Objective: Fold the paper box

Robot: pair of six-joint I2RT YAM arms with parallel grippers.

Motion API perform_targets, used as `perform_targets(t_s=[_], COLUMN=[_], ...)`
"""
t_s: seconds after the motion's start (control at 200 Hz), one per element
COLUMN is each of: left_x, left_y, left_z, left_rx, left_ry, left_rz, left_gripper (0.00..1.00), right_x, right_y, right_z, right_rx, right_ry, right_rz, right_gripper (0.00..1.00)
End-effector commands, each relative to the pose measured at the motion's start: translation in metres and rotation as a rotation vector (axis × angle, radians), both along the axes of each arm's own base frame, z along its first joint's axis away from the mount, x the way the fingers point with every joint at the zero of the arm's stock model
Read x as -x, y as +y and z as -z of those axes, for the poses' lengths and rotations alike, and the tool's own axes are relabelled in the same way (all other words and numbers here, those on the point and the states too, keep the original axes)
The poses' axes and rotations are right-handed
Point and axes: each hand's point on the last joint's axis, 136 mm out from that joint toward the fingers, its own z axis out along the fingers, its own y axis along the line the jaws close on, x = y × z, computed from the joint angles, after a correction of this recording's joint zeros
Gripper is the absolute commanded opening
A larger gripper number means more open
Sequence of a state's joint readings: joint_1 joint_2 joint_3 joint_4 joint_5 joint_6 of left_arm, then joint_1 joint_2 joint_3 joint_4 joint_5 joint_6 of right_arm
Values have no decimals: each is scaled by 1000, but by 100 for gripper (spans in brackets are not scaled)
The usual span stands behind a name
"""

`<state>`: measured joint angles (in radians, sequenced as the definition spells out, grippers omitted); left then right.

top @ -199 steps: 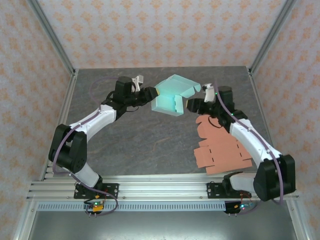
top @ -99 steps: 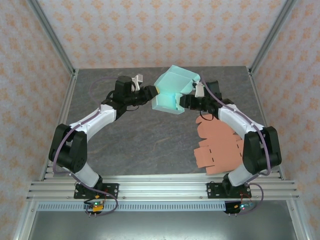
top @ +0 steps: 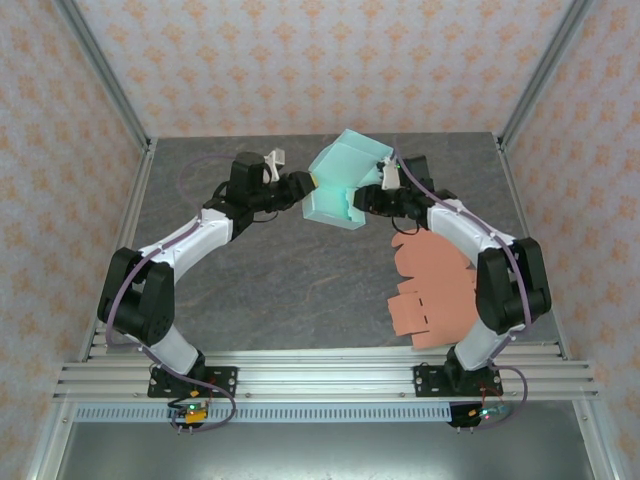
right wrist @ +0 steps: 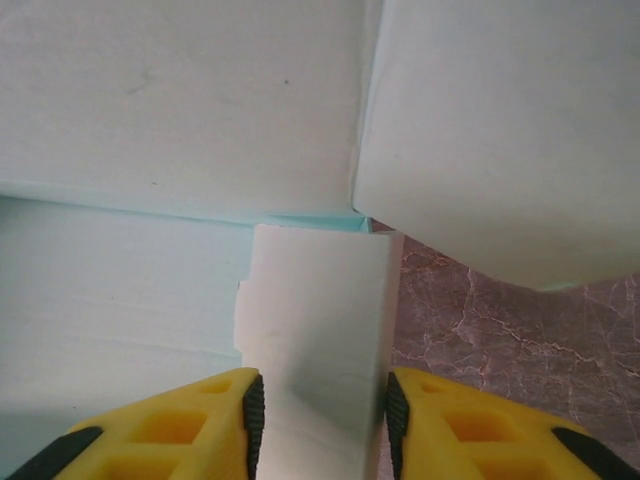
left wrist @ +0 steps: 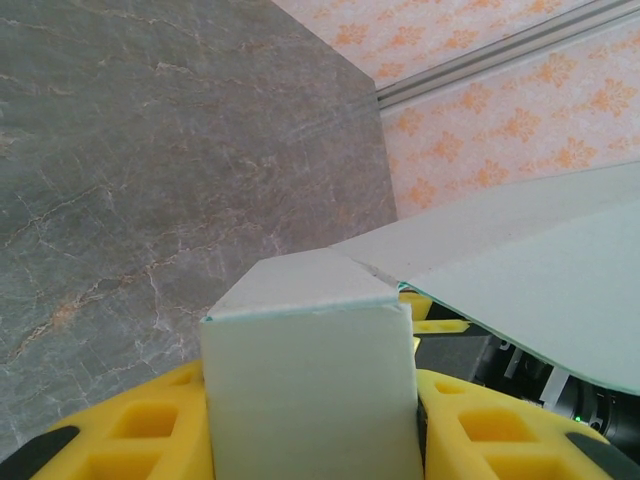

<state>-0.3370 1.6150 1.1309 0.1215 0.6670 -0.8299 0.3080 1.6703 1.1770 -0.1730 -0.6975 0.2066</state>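
The right gripper is part open around a pale tab of the mint-green paper box, yellow fingers to either side. A second ago it sat off the box's lower right corner, and its arm now bends tighter above the flat orange cardboard sheets. The left gripper stays closed on the box's left edge, unmoved, and the box is held by it alone over the far middle of the grey table, tipped steeper and folded narrower than before.
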Motion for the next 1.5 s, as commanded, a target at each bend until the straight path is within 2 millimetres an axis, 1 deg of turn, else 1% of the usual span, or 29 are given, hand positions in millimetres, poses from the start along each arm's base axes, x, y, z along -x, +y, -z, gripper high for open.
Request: perform_targets(t_s=[0.0, 0.095, 0.175, 0.275, 0.4, 0.496, 0.526, 0.571, 0.591, 0.701, 0.806, 1.021, 1.166, 1.321, 1.366, 1.396, 1.462, 1.497], left_x=[-4, -4, -4, -3, -3, -1, 0, 2, 2, 6, 8, 9, 8, 6, 6, 6, 5, 5], left_y=[-12, -14, -16, -18, -18, -18, -19, -19, -19, -16, -13, -16, -20, -21, -21, -21, -21, -20], left_z=[-35, -36, -34, -31, -26, -23, -22, -20, -19, -14, -9, -12, -16, -15, -17, -18, -18, -17], left_rx=[34, 38, 35, 30, 14, -14, -30, -57, -69, -124, -143, -132, -100, -92, -84, -82, -82, -85], left_ry=[-114, -123, -121, -124, -113, -118, -120, -115, -113, -118, -113, -120, -126, -119, -120, -121, -121, -119], left_rz=[29, 41, 48, 60, 59, 65, 73, 79, 81, 79, 76, 93, 95, 93, 93, 92, 91, 89], left_gripper=[31, 31, 31, 31, 31, 30, 30, 30, 30, 29, 29, 29, 29, 29, 29, 29, 29, 29], right_x=[-3, -3, -5, -6, -12, -15, -15, -18, -18, -19, -18, -23, -24, -24, -24, -22, -21, -21], right_y=[3, 7, 13, 19, 16, 12, 10, 7, 6, 6, 7, 1, 4, 6, 8, 10, 11, 9], right_z=[3, 11, 15, 19, 23, 27, 30, 31, 30, 18, 5, -11, -9, -4, -5, -6, -14, -18], right_rx=[35, 51, 41, 40, 54, 87, 101, 112, 112, 107, 76, -9, -30, -36, -46, -65, -125, -155], right_ry=[19, 29, 43, 43, 37, 28, 28, 24, 22, -20, -49, -72, -57, -47, -50, -55, -71, -77], right_rz=[19, 22, 19, 11, 38, 56, 64, 84, 88, 83, 66, 77, 64, 55, 46, 32, 23, 29], right_gripper=[44, 44, 41, 39, 29, 28, 30, 43, 46, 53, 54, 54, 52, 52, 54, 58, 64, 66])
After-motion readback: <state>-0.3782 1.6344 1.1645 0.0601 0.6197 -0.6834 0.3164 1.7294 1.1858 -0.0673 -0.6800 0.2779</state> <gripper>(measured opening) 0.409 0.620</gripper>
